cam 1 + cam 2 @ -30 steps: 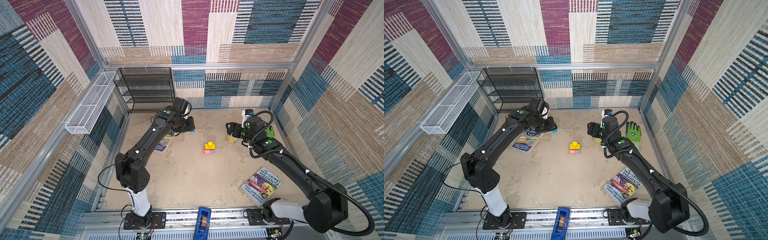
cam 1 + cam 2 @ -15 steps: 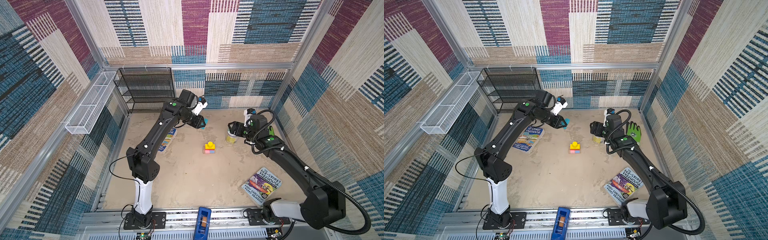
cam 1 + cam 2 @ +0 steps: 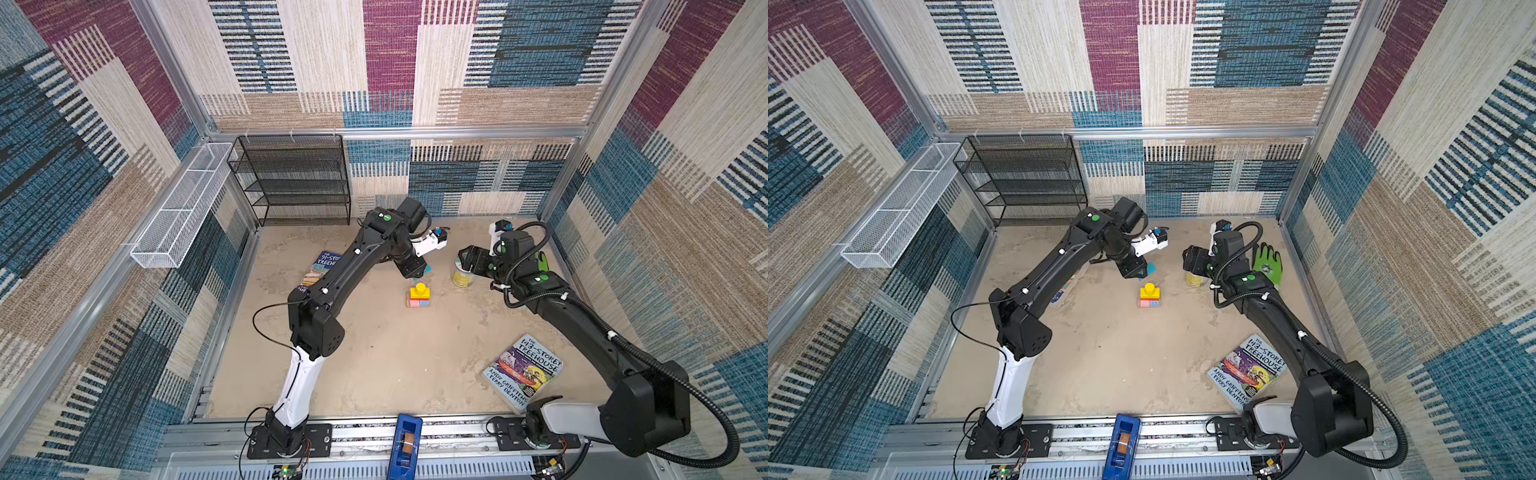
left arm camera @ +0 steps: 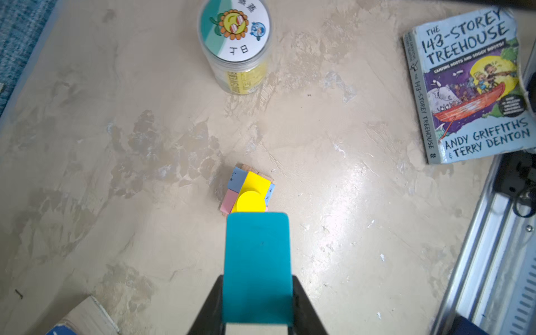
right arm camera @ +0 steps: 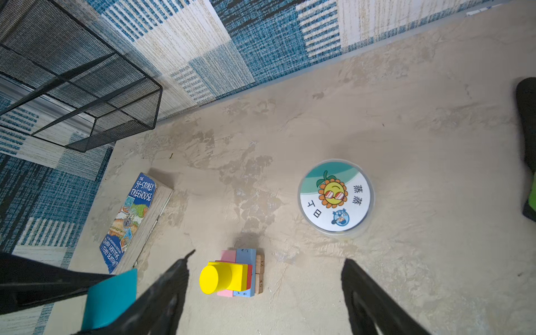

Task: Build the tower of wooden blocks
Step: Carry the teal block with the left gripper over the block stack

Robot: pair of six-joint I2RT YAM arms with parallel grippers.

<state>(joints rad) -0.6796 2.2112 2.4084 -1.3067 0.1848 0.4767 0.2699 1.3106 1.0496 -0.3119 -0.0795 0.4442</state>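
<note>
The left gripper (image 4: 258,293) pinches the teal roof piece (image 4: 257,249), likely light, stiff and slick, by its flat sides just above the mid-frame tower (image 3: 418,296) in both top views; the right gripper (image 5: 268,258) gapes wide, empty.

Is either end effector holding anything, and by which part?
Left end effector holds the teal house-shaped piece, clamped across its sides at one end. Right end effector is open, empty.

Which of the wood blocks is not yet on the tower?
The teal house-shaped piece: it is clamped in the left gripper, while the rest sit stacked in the tower on the table.
</note>
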